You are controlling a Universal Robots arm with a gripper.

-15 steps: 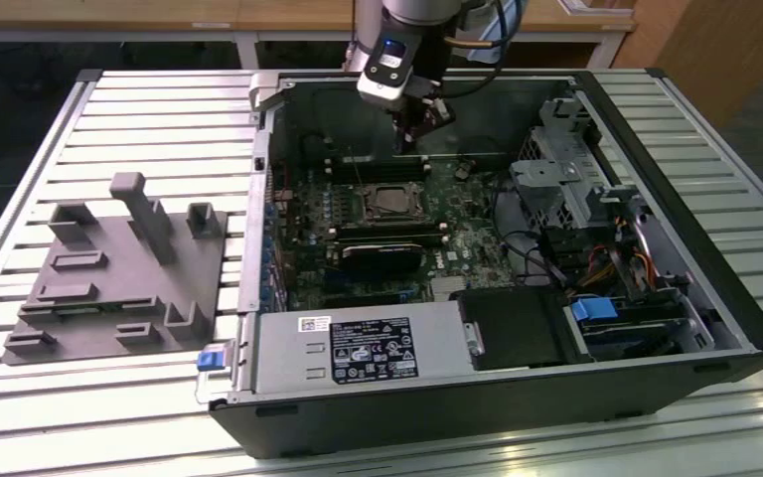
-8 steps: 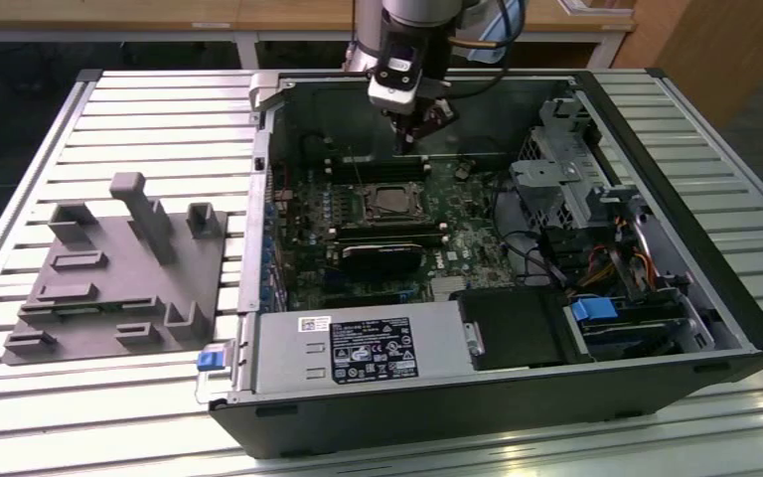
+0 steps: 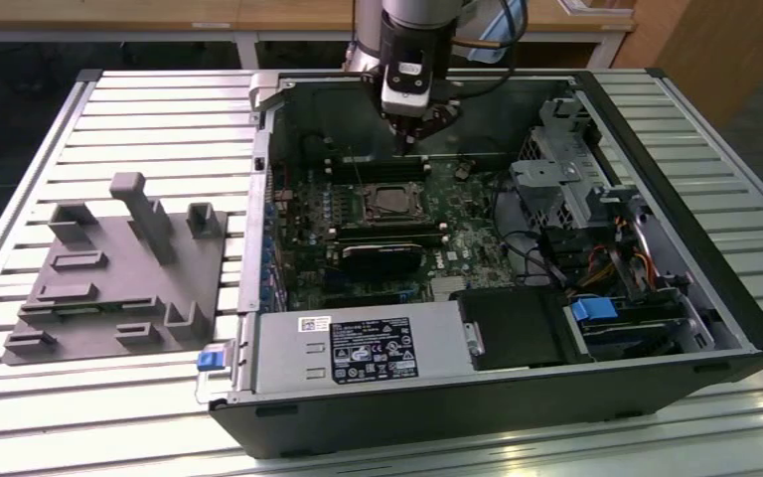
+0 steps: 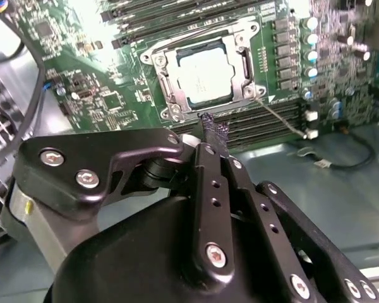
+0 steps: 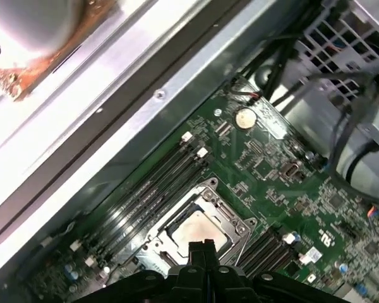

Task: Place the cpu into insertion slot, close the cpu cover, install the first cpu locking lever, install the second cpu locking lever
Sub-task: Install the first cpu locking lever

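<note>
The cpu (image 4: 205, 76) lies flat in the insertion slot (image 3: 388, 204) on the green board, its pale metal top showing. The silvery cpu cover (image 4: 171, 85) lies down around the cpu as a frame. One thin wire locking lever (image 4: 283, 118) sticks out from a corner of the socket, away from the frame. My gripper (image 3: 412, 147) hangs above the board, a little behind the socket in the exterior view, touching nothing. Its black fingers are pressed together and hold nothing, as seen in both wrist views (image 4: 215, 129) (image 5: 202, 247). The cpu (image 5: 196, 226) sits just beyond the fingertips.
The open computer case (image 3: 739, 328) lies on a slatted table. Long black memory slots (image 4: 271, 123) run beside the socket. A black heatsink (image 3: 381, 260) sits in front of the socket. Drive cages and cables (image 3: 580, 189) fill the exterior view's right; a grey fixture (image 3: 116, 268) stands at its left.
</note>
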